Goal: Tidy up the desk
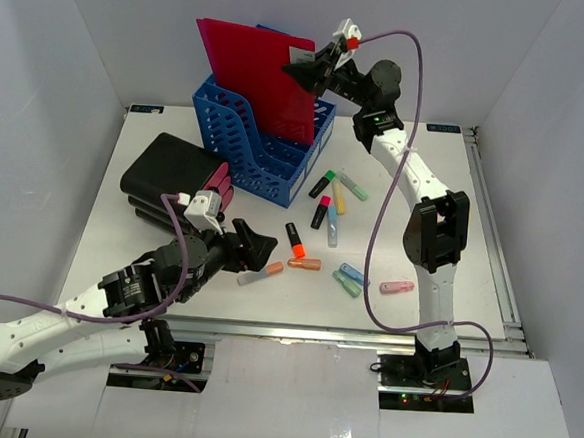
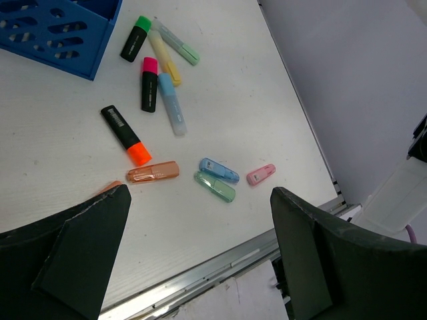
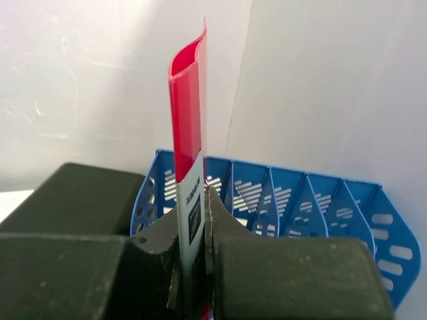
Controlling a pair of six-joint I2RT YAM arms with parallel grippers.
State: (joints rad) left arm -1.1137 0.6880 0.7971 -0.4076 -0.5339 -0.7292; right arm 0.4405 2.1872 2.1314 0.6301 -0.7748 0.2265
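Starting nearest the arm bases, the left claw [image 1: 253, 251] hangs well above the bench [image 1: 452, 220] with its jaws spread to full width and nothing between them. Just ahead of its fingertips lie loose highlighters. An orange one [image 2: 153, 172] is closest, with a black one with an orange cap [image 2: 125, 135] behind it. A blue [image 2: 219, 170], green [image 2: 215, 187] and pink [image 2: 260, 174] group sits to the claw's right. Five more lie farther ahead, near the blue file rack [image 1: 262, 152]. A black case [image 1: 170, 175] rests to the claw's left, just beside the rack.

Farthest out, the right claw [image 3: 198, 200] is clamped tight on the labelled edge of a red folder [image 1: 257, 71]. The folder stands upright and reaches down into the rack below the claw. Which slot it occupies, and whether its lower edge is seated, cannot be told.

Hazards, as judged:
- Releasing before the folder bottoms out would likely let it tip across the dividers or fall out.
- The folder bows at its top edge. Pushing down against a divider could buckle it or shift the light rack.
- A low sweep by the left claw could scatter the highlighters toward the bench edge.
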